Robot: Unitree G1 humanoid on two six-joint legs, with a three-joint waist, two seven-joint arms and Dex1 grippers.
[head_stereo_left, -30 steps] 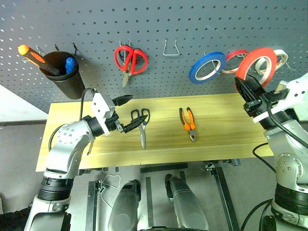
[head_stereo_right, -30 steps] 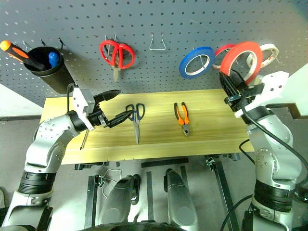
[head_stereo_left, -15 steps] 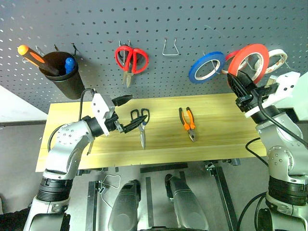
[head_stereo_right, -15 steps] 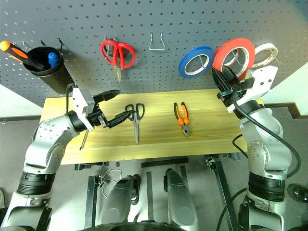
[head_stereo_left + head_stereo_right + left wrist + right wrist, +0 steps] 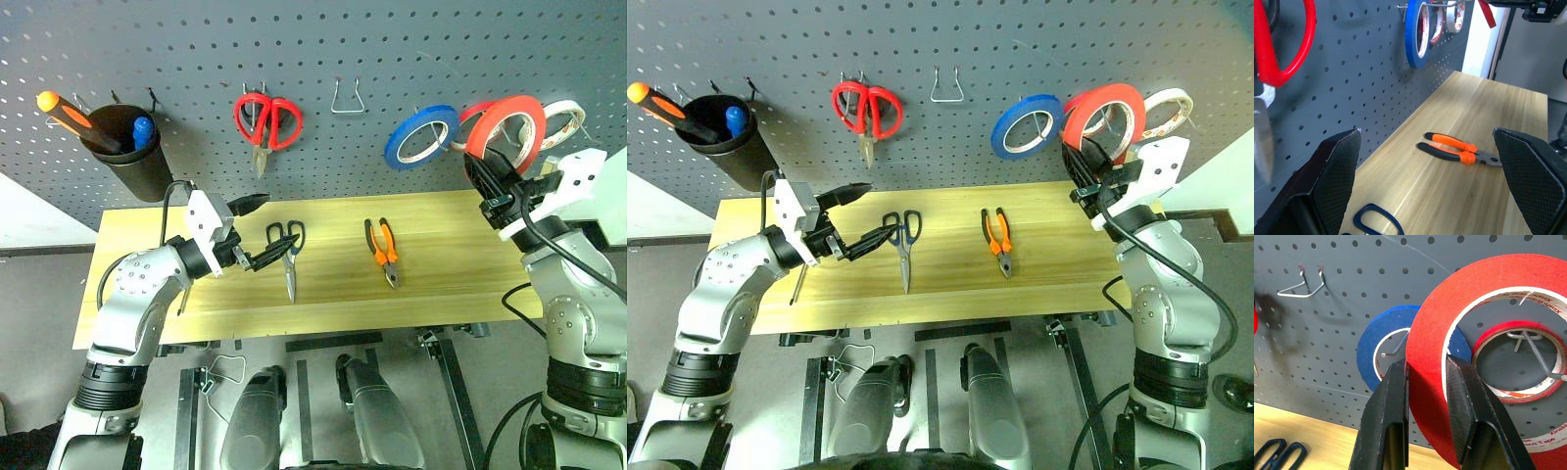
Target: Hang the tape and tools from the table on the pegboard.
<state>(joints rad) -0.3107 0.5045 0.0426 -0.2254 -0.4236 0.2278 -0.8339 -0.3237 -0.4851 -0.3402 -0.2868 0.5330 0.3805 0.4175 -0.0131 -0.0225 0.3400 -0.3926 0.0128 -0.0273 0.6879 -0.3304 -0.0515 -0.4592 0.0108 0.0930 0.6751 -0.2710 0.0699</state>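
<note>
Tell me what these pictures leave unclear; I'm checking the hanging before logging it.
- Bright red roll of tape, gripped by the right gripper: whether its pale core is on the metal hook cannot be told.
- Smaller red roll behind: partly covered by that roll.
- Steel scissors with dark handle loops: cut off at the left wrist view's edge.
- Red-handled scissors: cut off at the left wrist view's edge.

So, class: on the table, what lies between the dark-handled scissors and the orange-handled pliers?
Nothing: in the left eye view, only bare table separates the scissors from the pliers.
</note>
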